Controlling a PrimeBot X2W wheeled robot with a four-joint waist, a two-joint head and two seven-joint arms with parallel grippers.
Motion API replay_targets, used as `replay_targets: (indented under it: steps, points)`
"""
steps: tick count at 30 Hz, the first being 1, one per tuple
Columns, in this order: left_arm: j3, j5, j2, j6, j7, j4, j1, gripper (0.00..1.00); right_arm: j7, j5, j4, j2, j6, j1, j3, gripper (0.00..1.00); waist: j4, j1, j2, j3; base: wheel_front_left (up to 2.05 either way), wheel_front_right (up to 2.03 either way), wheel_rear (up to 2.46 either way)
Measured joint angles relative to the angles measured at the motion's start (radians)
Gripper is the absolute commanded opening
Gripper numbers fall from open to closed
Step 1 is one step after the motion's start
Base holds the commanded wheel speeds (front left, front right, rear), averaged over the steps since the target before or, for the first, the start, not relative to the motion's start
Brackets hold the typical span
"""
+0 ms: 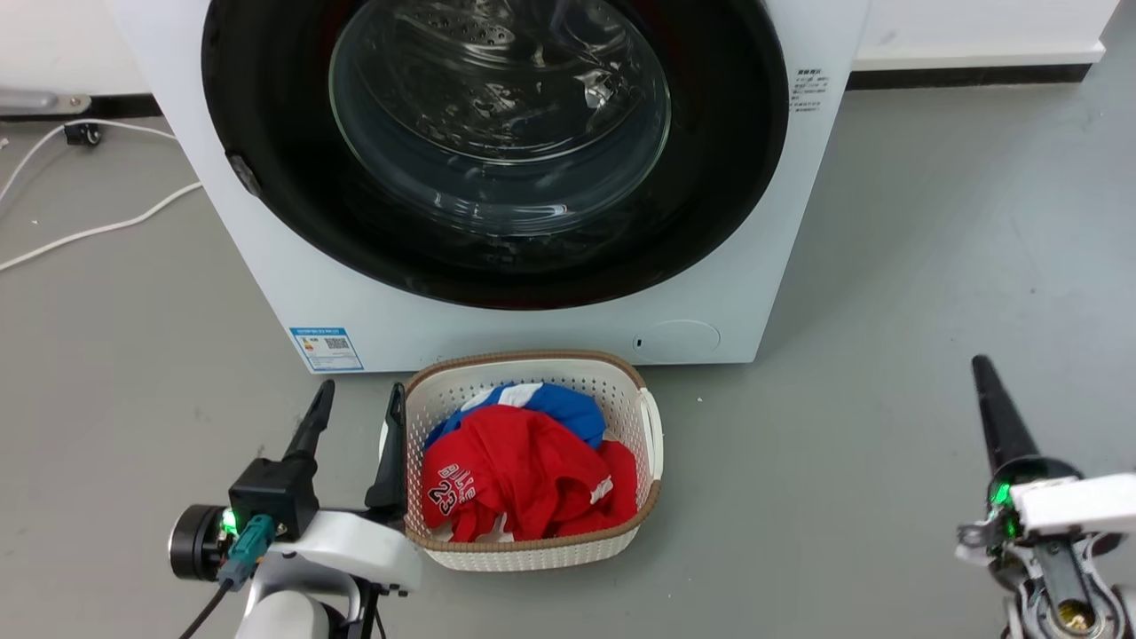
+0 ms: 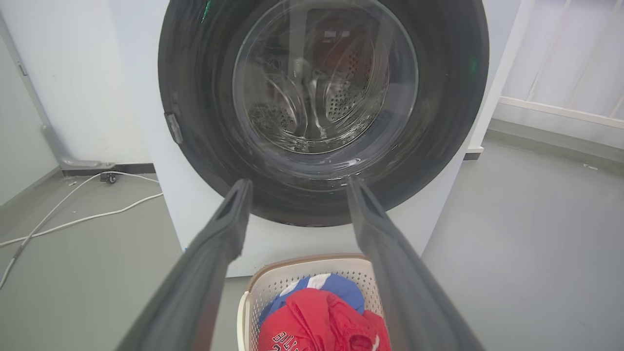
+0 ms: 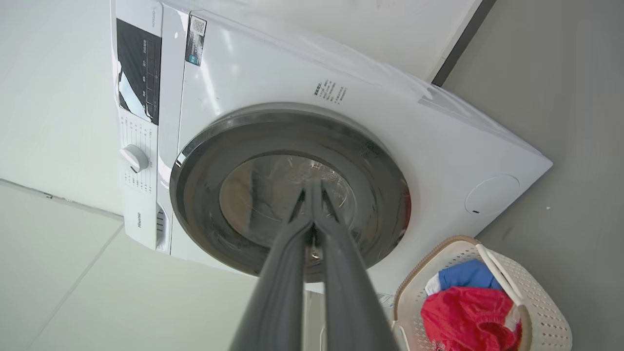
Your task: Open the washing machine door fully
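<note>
The white washing machine [image 1: 497,333] stands before me on the grey floor. Its washing machine door [image 1: 497,133], a glossy black disc with a clear glass bowl, lies flat against the front, closed. A small grey latch [image 1: 243,174] sits on the disc's left edge. My left gripper [image 1: 362,387] is open and holds nothing, low at the left beside a basket, well short of the door [image 2: 321,97]. My right gripper [image 1: 980,362] is shut and empty at the lower right, pointing at the door [image 3: 243,195] from a distance.
A white laundry basket [image 1: 652,426] with red and blue clothes [image 1: 524,470] sits on the floor right against the machine's front, under the door. White cables [image 1: 98,226] trail over the floor at the left. Open grey floor spreads to the right.
</note>
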Motion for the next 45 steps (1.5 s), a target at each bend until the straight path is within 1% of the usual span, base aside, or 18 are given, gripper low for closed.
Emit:
replay_targets:
  steps: [3,4,9,12,16,20,23,28,30,33,40,45]
  points:
    - [0.006,0.007,-0.004,0.003,-0.001,-0.02,-0.014,1.0,0.047,0.035,0.005,-0.003,0.0,-0.041,-0.05,0.0,0.0,0.0,0.0,0.022,0.0,0.0,0.0]
    - [0.008,0.01,-0.005,0.003,-0.001,-0.025,-0.016,1.0,0.068,0.062,0.01,-0.004,0.0,-0.059,-0.069,0.0,0.0,0.0,0.0,0.03,0.0,0.0,0.0]
    - [0.02,0.013,-0.011,0.007,-0.001,-0.046,-0.039,1.0,0.15,0.091,0.057,-0.045,0.0,-0.159,-0.137,0.0,-0.002,0.0,0.0,0.079,0.0,0.0,0.0]
    - [0.02,0.015,-0.015,0.005,-0.001,-0.053,-0.055,1.0,0.208,0.127,0.111,-0.074,0.0,-0.239,-0.179,0.0,-0.001,0.0001,0.0,0.108,0.0,0.0,0.0]
    - [0.014,0.015,-0.02,0.002,-0.001,-0.063,-0.075,1.0,0.289,0.149,0.221,-0.132,0.0,-0.35,-0.218,0.0,0.005,0.0001,0.0,0.146,0.0,0.0,0.0]
    - [0.005,0.014,-0.024,-0.001,-0.001,-0.072,-0.097,1.0,0.386,0.155,0.347,-0.188,0.0,-0.48,-0.224,0.0,0.017,0.0001,0.0,0.183,0.0,0.0,0.0]
    - [-0.002,0.013,-0.026,-0.002,-0.001,-0.077,-0.114,1.0,0.452,0.136,0.43,-0.231,0.0,-0.575,-0.217,0.0,0.028,0.0001,0.0,0.21,0.0,0.0,0.0]
    - [-0.014,0.013,-0.027,-0.008,-0.001,-0.089,-0.139,1.0,0.561,0.096,0.547,-0.276,0.0,-0.737,-0.194,0.0,0.049,0.0,0.0,0.25,0.0,0.0,0.0]
    - [-0.019,0.013,-0.028,-0.01,-0.001,-0.095,-0.145,1.0,0.603,0.082,0.584,-0.282,0.0,-0.799,-0.184,0.0,0.056,0.0001,0.0,0.267,0.0,0.0,0.0]
    - [-0.028,0.017,-0.029,-0.009,-0.001,-0.106,-0.158,1.0,0.621,0.041,0.628,-0.283,0.0,-0.89,-0.173,0.0,0.066,0.0001,0.0,0.293,0.0,0.0,0.0]
    - [-0.044,0.019,-0.03,-0.007,-0.001,-0.128,-0.192,1.0,0.644,-0.039,0.694,-0.268,0.0,-1.082,-0.154,0.0,0.084,0.0001,0.0,0.359,0.0,0.0,0.0]
    - [-0.057,0.011,-0.03,0.0,-0.001,-0.138,-0.211,1.0,0.652,-0.099,0.721,-0.251,0.0,-1.175,-0.142,0.0,0.098,0.0001,0.0,0.4,0.0,0.0,0.0]
